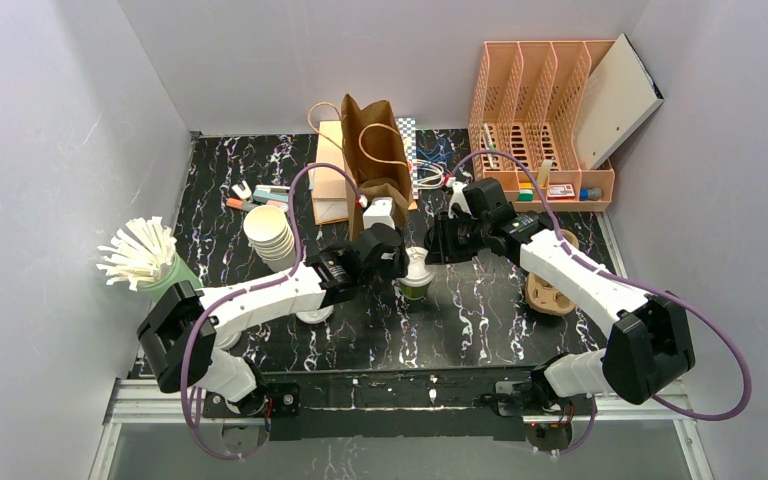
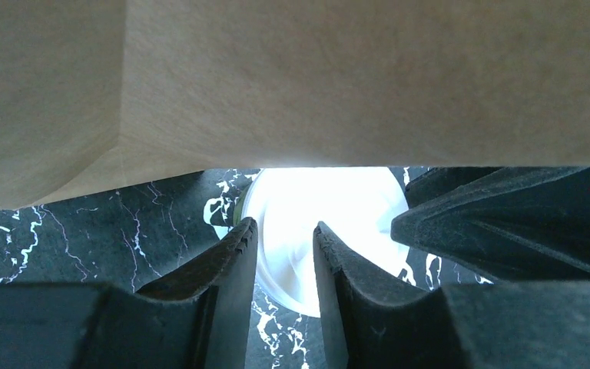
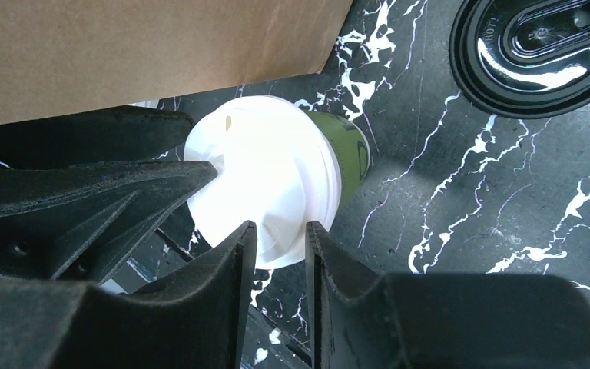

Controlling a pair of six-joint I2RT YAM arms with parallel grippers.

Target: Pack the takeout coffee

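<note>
Coffee in the green-sided cup (image 1: 417,282) stands on the desk (image 1: 480,312) just before the paper bag (image 1: 375,160); my left jaws and right jaws hover narrow above its white lid (image 3: 269,177), holding nothing. Light, crushable, I judge: grip gently below the rim

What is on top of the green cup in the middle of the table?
A round white sip lid caps the green cup. Both arms' jaws hang close over the lid and hide part of it. What is inside the cup cannot be seen.
</note>
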